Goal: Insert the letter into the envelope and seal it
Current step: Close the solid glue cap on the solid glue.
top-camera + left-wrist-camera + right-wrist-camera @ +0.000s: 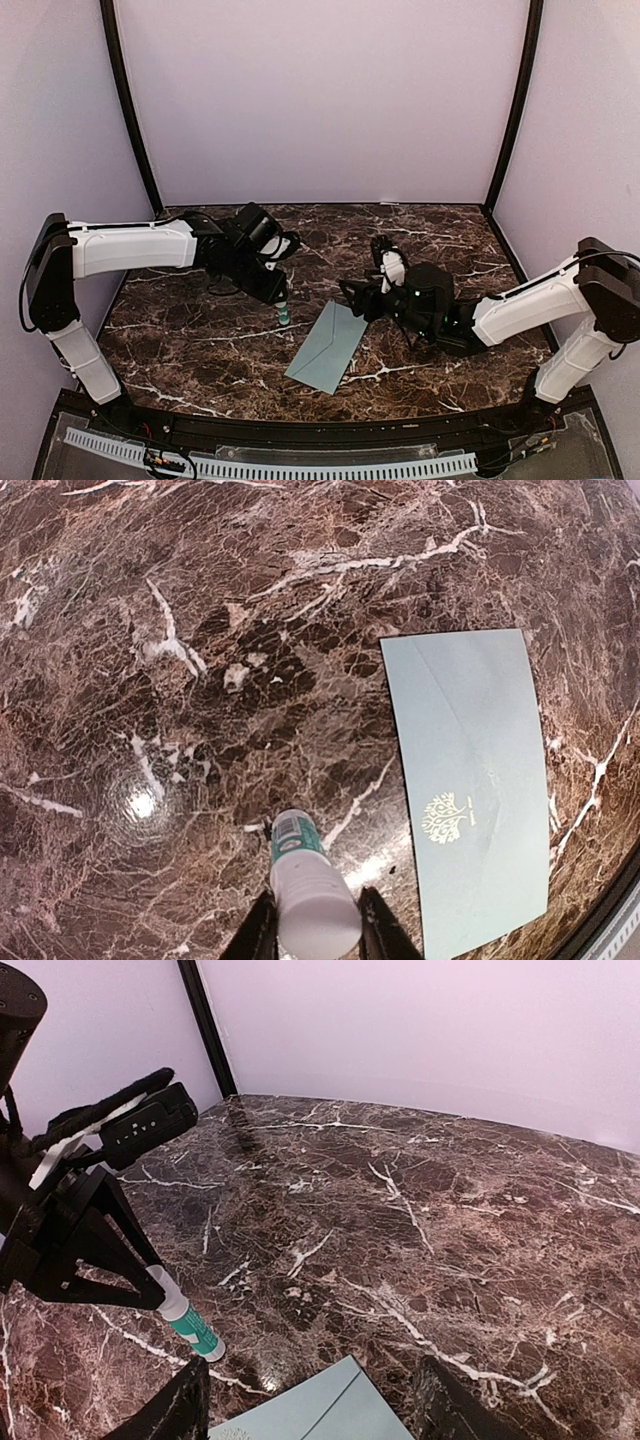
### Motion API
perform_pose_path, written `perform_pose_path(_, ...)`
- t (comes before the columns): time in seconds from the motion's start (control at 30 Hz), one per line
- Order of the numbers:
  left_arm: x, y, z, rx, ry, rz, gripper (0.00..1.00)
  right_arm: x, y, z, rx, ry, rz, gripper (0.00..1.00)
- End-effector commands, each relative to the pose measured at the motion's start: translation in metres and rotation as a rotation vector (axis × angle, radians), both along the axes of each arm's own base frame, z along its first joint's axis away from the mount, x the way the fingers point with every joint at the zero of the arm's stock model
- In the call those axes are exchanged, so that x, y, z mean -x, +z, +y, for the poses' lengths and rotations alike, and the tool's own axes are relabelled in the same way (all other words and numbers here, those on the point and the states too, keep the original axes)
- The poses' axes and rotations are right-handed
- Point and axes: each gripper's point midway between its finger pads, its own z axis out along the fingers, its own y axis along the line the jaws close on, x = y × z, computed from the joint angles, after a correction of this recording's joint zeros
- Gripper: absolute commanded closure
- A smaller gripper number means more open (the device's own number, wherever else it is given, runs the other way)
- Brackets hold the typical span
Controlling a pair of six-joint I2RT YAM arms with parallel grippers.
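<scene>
The pale teal envelope (pixel 327 347) lies flat on the marble, flap folded down, with a gold tree emblem showing in the left wrist view (pixel 470 780). The letter is not in view. My left gripper (pixel 280 296) is shut on a white and teal glue stick (pixel 303 872), held tilted, its lower end at the marble just left of the envelope's far corner. I cannot tell whether it touches. My right gripper (pixel 353 297) is open and empty, well above the envelope's far end (pixel 320 1412). The glue stick (pixel 188 1322) also shows in the right wrist view.
The brown marble table (pixel 200 340) is walled by pale panels with black corner posts (pixel 130 110). A black front rail (pixel 300 430) runs along the near edge. The left arm's black wrist (pixel 90 1230) stands close to the left of the right gripper.
</scene>
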Motion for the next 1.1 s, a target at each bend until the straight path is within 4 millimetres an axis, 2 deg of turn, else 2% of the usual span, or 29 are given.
perform_pose_path(0.0, 0.001, 0.009, 0.0, -0.009, -0.008, -0.015, 0.73, -0.003, 0.005, 0.002, -0.036, 0.002, -0.004, 0.34)
perform_pose_path(0.43, -0.001, 0.029, -0.006, 0.027, -0.01, -0.043, 0.78, -0.003, 0.002, 0.005, -0.036, 0.012, 0.005, 0.35)
perform_pose_path(0.63, 0.001, 0.017, -0.004, -0.001, -0.007, -0.014, 0.78, -0.003, 0.002, 0.006, -0.036, 0.016, 0.007, 0.35)
perform_pose_path(1.07, 0.003, 0.01, -0.001, -0.02, -0.003, 0.002, 0.78, -0.003, 0.003, 0.005, -0.039, 0.016, 0.008, 0.35)
